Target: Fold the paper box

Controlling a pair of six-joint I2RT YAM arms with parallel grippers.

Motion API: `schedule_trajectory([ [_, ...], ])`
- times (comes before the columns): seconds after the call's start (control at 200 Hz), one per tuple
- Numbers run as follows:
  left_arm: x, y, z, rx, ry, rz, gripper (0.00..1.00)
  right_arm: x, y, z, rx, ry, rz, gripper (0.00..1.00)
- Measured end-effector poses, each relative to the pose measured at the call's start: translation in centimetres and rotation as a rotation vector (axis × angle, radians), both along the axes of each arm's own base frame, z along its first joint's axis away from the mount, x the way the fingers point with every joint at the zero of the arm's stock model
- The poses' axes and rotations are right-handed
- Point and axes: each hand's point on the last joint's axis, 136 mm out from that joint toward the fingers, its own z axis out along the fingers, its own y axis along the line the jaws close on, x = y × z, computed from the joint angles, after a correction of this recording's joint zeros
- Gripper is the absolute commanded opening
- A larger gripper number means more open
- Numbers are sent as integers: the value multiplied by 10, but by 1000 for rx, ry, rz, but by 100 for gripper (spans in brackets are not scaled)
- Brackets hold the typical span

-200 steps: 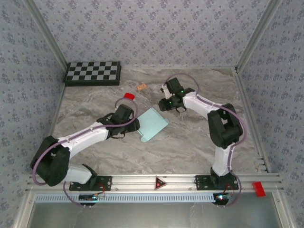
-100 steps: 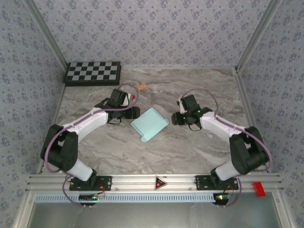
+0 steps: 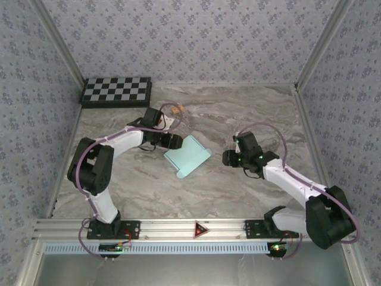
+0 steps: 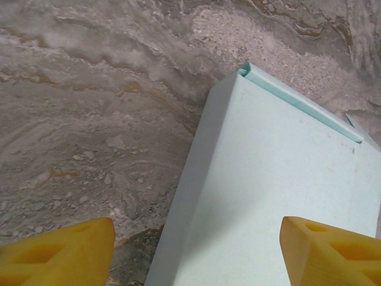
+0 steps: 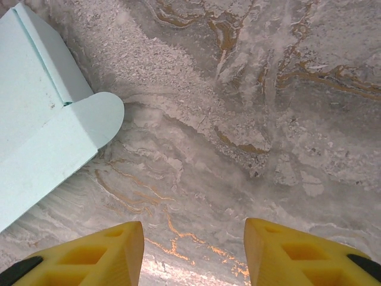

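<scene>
The paper box point(image 3: 188, 155) lies flat on the marble table, pale aqua, folded, with a rounded flap point(image 5: 100, 117) sticking out on its right side. My left gripper point(image 3: 174, 141) hovers at the box's far-left corner, open. In the left wrist view its yellow fingertips point(image 4: 57, 252) straddle the long edge of the box point(image 4: 280, 185) without touching it. My right gripper point(image 3: 228, 158) stands open to the right of the box, a short gap away. In the right wrist view the box point(image 5: 33, 122) sits at the upper left and bare marble lies between the fingertips point(image 5: 300, 256).
A black-and-white checkerboard point(image 3: 116, 91) lies at the far left corner. A small tan piece point(image 3: 177, 109) rests on the table point(image 3: 238, 113) behind the left wrist. Patterned walls close in three sides. The metal rail point(image 3: 196, 229) with the arm bases runs along the near edge.
The left arm swung round to the box's far-left corner and its jaws opened wider. The right arm pulled back from the far middle to the box's right side. The box stayed put.
</scene>
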Motion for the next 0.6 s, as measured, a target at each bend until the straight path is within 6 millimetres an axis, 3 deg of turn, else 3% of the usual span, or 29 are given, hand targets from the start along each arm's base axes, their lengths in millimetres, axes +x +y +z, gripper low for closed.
schedule_trajectory([
  [0.17,-6,-5,0,-37,19,-21,71,-4,-1,-6,0,13,1,49],
  [0.435,-31,0,-23,-61,116,28,66,-3,5,-10,32,19,9,49],
  [0.6,-43,-5,-21,-82,133,58,63,-1,12,-15,61,38,16,48],
])
